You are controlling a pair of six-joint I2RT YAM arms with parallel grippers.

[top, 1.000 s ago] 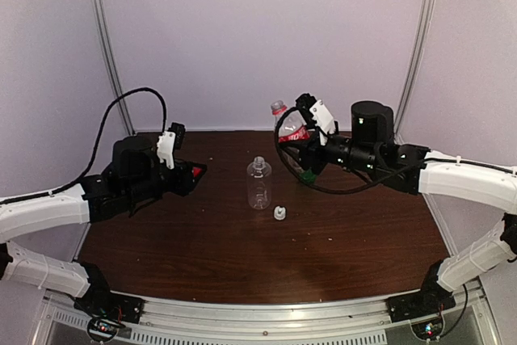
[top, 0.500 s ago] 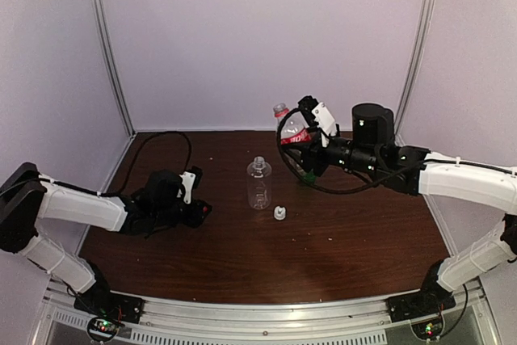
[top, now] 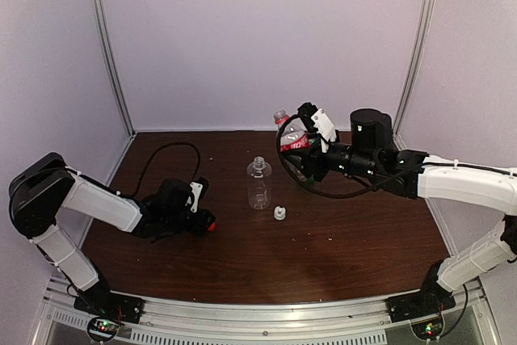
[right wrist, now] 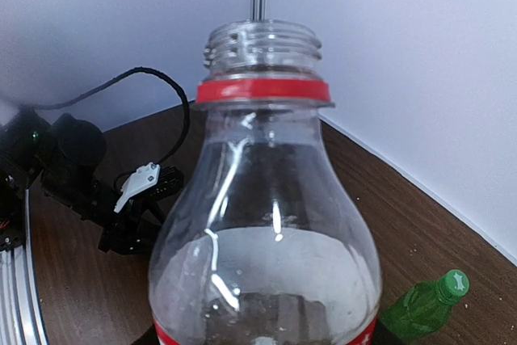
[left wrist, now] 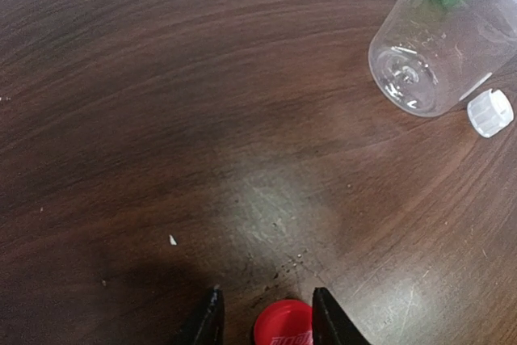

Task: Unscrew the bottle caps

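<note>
Apparently parking the red cap (left wrist: 283,327) on the table (left wrist: 161,119), near left, finishing the second bottle. Bracketing it with the left gripper (left wrist: 266,300), parted slightly wider than the cap, showing a gap on one side. Leaving the loose white cap (top: 279,214) beside the standing clear bottle (top: 258,186). Clamping the bare-necked red-label bottle (right wrist: 266,224) aloft in the right gripper (top: 300,151). Probably needing next: setting that down, then gripping the green bottle (right wrist: 420,309), wearing its green cap (right wrist: 455,283).

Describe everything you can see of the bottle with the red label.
The bottle is clear plastic, with a red label around the middle of its body and a red ring under a bare, open threaded neck. The right gripper holds it by the lower body, raised above the far side of the table, roughly upright with a slight lean.
</note>
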